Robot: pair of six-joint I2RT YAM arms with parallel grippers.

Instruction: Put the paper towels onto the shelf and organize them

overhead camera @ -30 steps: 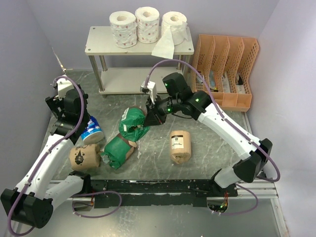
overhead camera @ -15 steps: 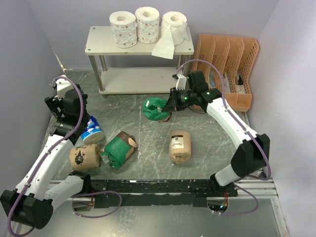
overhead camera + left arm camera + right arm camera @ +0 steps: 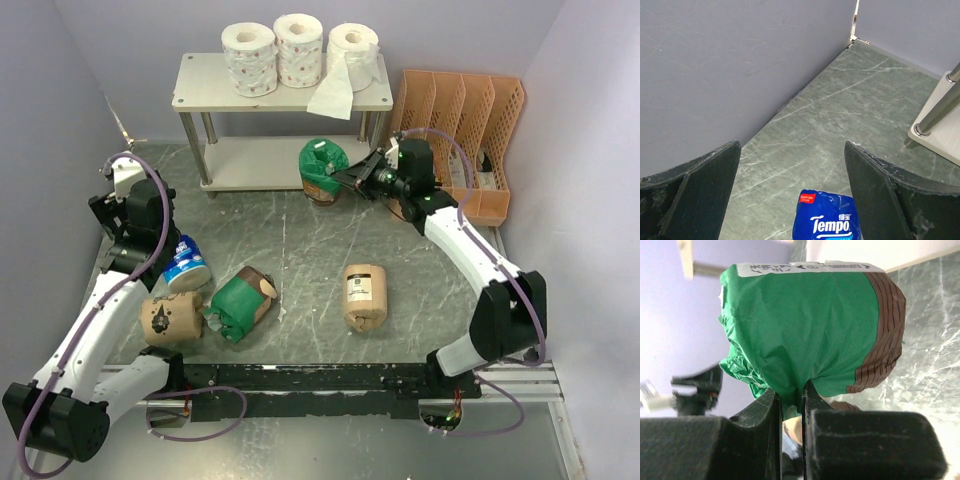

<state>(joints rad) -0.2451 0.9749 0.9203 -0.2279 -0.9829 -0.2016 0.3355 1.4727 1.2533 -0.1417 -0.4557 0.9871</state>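
Note:
My right gripper (image 3: 348,177) is shut on the wrapper of a green-wrapped roll (image 3: 322,167) and holds it at the front edge of the shelf's lower board (image 3: 250,160); the roll fills the right wrist view (image 3: 810,325). Three white rolls (image 3: 299,50) stand on the shelf's top board (image 3: 200,90). My left gripper (image 3: 790,200) is open above the blue-wrapped roll (image 3: 827,217), which lies at the left (image 3: 186,265). A second green roll (image 3: 238,302) and two tan rolls (image 3: 171,318) (image 3: 364,295) lie on the table.
An orange slotted file organizer (image 3: 455,140) stands right of the shelf. Grey walls close in on the left and right. A loose sheet of white paper (image 3: 335,95) hangs over the shelf's top front edge.
My right gripper has lifted the green roll off the table's middle and carried it back and right to the shelf's lower board. The left arm has barely moved.

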